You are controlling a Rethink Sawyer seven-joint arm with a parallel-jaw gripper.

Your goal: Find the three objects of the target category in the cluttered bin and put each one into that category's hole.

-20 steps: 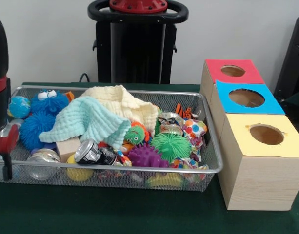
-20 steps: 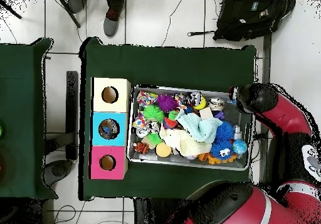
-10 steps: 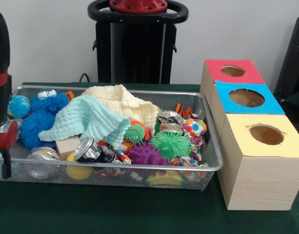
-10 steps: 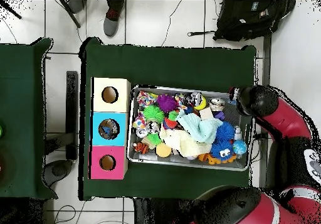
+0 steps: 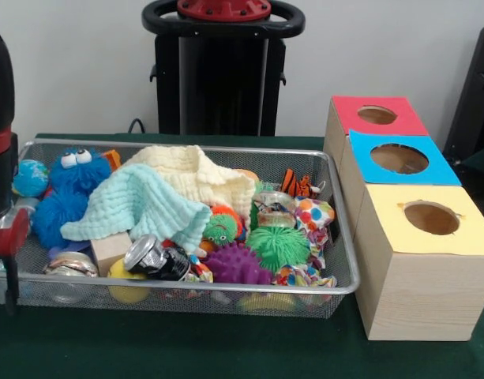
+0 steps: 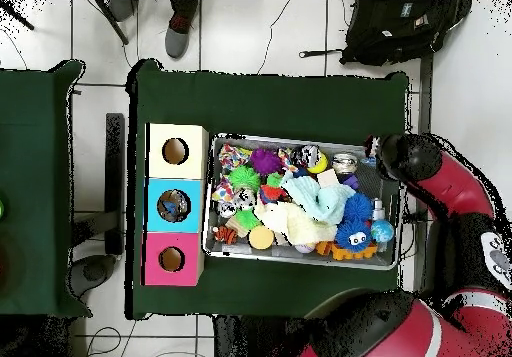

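Searching step: end effector (image 5: pixel 6 237) at silver wire-mesh bin (image 5: pixel 336 229) end farthest from three coloured-top wooden hole boxes (image 5: pixel 419 268); spread indeterminate. Next: choose target, descend.

wire bin (image 5: pixel 336 225) nudged sideways, cloths (image 5: pixel 159 193) shifted

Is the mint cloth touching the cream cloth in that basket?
Touching. The front view shows the mint cloth lying draped over the cream cloth, no gap between them.

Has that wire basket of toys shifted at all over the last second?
Yes. In the front view the wire basket has tilted: its near right corner sits lower in the picture than before.
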